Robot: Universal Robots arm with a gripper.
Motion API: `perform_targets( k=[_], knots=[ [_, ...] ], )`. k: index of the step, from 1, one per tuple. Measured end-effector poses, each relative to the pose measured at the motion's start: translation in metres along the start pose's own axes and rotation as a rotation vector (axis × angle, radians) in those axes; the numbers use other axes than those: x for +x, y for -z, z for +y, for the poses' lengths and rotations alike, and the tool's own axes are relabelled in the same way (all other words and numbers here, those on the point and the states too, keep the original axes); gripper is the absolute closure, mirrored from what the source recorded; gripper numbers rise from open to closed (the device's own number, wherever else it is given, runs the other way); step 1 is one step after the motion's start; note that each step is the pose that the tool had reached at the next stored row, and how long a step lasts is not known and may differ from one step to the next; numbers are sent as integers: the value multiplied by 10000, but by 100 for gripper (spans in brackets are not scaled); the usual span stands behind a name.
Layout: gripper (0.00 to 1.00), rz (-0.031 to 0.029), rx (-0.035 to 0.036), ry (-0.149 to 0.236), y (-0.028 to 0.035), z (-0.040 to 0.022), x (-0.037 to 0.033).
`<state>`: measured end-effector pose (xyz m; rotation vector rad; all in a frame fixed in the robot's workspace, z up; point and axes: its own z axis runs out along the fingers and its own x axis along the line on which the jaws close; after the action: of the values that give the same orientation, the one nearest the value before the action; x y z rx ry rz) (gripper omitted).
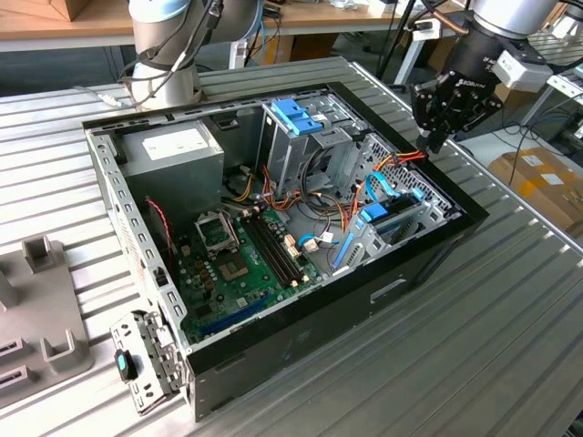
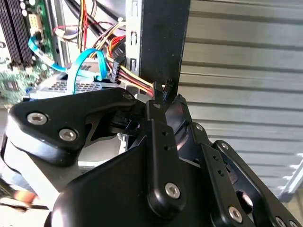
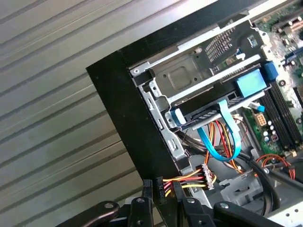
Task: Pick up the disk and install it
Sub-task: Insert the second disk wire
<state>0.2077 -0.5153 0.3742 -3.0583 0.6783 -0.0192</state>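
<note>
- In the exterior view, an open computer case (image 1: 273, 228) is lying on the ribbed metal desk (image 1: 510, 309), its motherboard (image 1: 241, 264) facing up.
- The black pincer (image 1: 435, 138) is hanging over the case's far right edge, right above a bundle of red, orange and yellow wires (image 1: 405, 159).
- The disk (image 1: 396, 214) is sitting inside the case at the exterior view's right, in the drive bay by the right wall, with blue plastic on its near end and a light blue ribbon cable (image 1: 378, 187) arching beside it.
- A blue bracket (image 1: 296, 116) is standing atop the tall cage further back, and a grey power supply box (image 1: 173, 150) is resting in the far left corner.
- In the second wrist view, the pincer's fingers (image 2: 158, 101) are drawn close together, their tips touching the case's black wall (image 2: 161, 38) just beside a black wire connector (image 2: 116, 68); whether they are gripping anything cannot be told.
- In the first wrist view, the disk (image 3: 213, 101) is lying under a grey metal bay plate (image 3: 189, 71), its blue tab (image 3: 251, 82) showing, while the fingertips (image 3: 147, 189) are sitting at the connector (image 3: 161, 185) of the coloured wires.
</note>
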Motion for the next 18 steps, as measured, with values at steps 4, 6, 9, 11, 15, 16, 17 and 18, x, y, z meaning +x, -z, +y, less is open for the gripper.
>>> perform_targets(
  k=[4, 6, 9, 11, 15, 16, 17, 18],
  knots=[
    [70, -8, 7, 655, -3, 0, 0],
    [70, -8, 7, 664, -4, 0, 0],
    [70, -8, 7, 672, -4, 0, 0],
    [70, -8, 8, 681, -4, 0, 0],
    [70, -8, 7, 699, -20, 0, 1],
    [70, -8, 7, 699, -20, 0, 1],
    [70, -8, 7, 699, -20, 0, 1],
    [70, -8, 7, 699, -20, 0, 1]
  ],
)
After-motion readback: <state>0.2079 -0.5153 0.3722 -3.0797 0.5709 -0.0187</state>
